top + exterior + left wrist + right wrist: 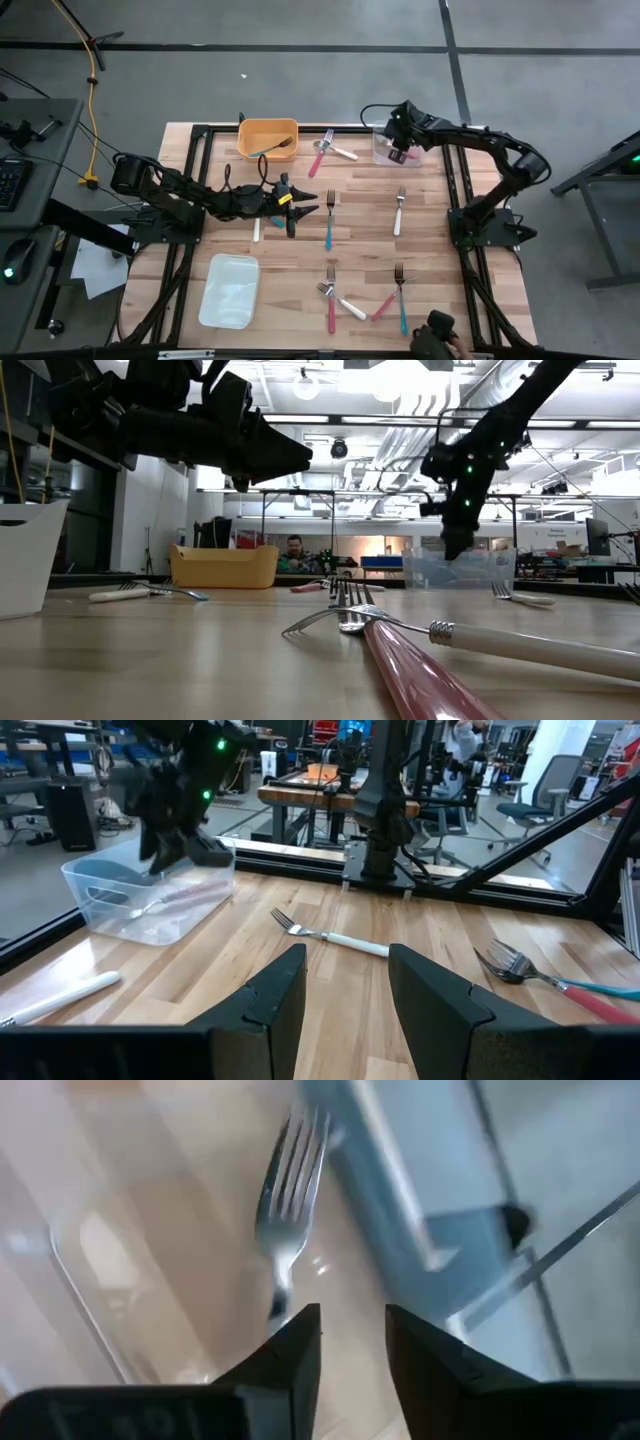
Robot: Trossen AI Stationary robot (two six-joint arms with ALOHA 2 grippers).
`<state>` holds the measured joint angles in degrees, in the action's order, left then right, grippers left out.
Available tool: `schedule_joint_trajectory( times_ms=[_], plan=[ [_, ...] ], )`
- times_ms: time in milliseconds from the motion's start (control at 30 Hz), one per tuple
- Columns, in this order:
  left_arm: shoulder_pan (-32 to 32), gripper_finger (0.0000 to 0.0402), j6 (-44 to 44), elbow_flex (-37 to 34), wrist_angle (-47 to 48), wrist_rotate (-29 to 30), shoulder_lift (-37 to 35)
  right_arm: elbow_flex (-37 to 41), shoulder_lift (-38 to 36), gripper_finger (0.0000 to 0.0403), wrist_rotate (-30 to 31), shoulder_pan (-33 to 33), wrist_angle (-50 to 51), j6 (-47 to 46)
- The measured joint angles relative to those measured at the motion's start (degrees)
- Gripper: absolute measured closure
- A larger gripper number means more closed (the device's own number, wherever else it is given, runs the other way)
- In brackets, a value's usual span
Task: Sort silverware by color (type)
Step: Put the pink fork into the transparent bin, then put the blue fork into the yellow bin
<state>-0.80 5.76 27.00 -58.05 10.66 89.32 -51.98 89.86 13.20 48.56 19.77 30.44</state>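
Right gripper [397,152] sits over the clear tub [385,155], fingers apart, a fork [285,1190] lying below them. Left gripper [303,207] hangs open mid-table w/ nothing in it, loose forks [328,222] nearby. Yellow bin [268,137] & white tray [229,290] on its side.

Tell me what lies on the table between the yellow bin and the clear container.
In the high view, between the yellow bin and the clear container, two crossed utensils lie: a pink-handled fork and a white-handled spoon.

high: we look straight down on the whole tabletop [300,250] | low: we sit at tabletop level, facing the room | left wrist: we face across it | right wrist: close inside the clear bin [120,1230], shared with high, low, left wrist views
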Motion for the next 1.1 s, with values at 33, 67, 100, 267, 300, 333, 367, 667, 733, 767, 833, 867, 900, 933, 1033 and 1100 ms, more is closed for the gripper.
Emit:
schedule_joint_trajectory(
  times_ms=[33, 67, 100, 267, 300, 333, 367, 667, 733, 767, 833, 867, 900, 933, 1033, 1100],
  plan=[
    [0.0, 0.0264, 0.0, 0.0, 0.1, 0.0, 0.0, -0.4, -1.0, 0.0287, -0.2, 0.0, 0.4, -0.1],
    [0.0, 0.0264, 0.0, 0.0, 0.1, 0.0, 0.0, -1.0, -1.9, 0.0286, -0.3, -0.1, 0.6, -0.8],
    [0.0, 0.0264, 0.0, 0.0, 0.1, 0.0, 0.0, -1.6, -2.9, 0.0287, -1.1, -0.2, 1.3, -1.7],
    [0.0, 0.0264, 0.0, 0.0, 0.4, 0.0, 0.0, -2.8, -8.3, 0.0316, -7.1, -0.9, 4.3, -6.4],
    [0.0, 0.0264, 0.0, 0.0, 0.5, 0.0, 0.0, -2.8, -9.5, 0.0325, -8.9, -1.1, 4.4, -7.2],
    [0.0, 0.0264, 0.0, 0.0, 0.7, 0.0, 0.0, -2.7, -10.6, 0.0335, -10.6, -1.4, 4.1, -8.0],
    [0.0, 0.0264, 0.0, 0.0, 1.0, 0.0, 0.0, -2.2, -11.7, 0.0345, -12.3, -1.8, 3.1, -8.9],
    [0.0, 0.0264, 0.1, 0.0, 4.8, -2.6, 0.0, 10.5, -19.4, 0.0393, -20.6, -9.3, -14.4, -16.5],
    [0.0, 0.0264, 0.0, 0.0, 6.1, -2.9, 0.0, 13.4, -21.3, 0.0393, -20.6, -11.8, -18.6, -17.7],
    [0.0, 0.0264, 0.0, 0.0, 6.8, -3.0, 0.0, 14.6, -22.3, 0.0394, -20.5, -13.1, -20.6, -18.7],
    [0.1, 0.0264, 0.0, 0.0, 8.2, -4.8, -0.2, 16.8, -24.4, 0.0400, -20.3, -15.8, -23.4, -20.2],
    [0.1, 0.0266, 0.0, 0.0, 8.5, -5.7, -0.4, 17.8, -25.5, 0.0401, -19.9, -17.4, -24.4, -20.8],
    [0.2, 0.0268, 0.0, 0.0, 9.0, -6.8, -0.8, 18.6, -26.6, 0.0401, -19.2, -18.9, -25.1, -21.4],
    [0.2, 0.0270, 0.0, 0.0, 9.9, -7.9, -1.3, 19.1, -27.7, 0.0401, -18.3, -20.4, -25.2, -21.6],
    [0.2, 0.0280, -0.2, 0.1, 14.6, -10.5, -3.4, 20.3, -30.3, 0.0401, -13.6, -25.4, -25.3, -21.6],
    [0.2, 0.0288, -0.9, 1.1, 22.2, -11.7, -5.7, 20.9, -31.5, 0.0402, -10.8, -28.5, -25.2, -21.6]
  ],
)
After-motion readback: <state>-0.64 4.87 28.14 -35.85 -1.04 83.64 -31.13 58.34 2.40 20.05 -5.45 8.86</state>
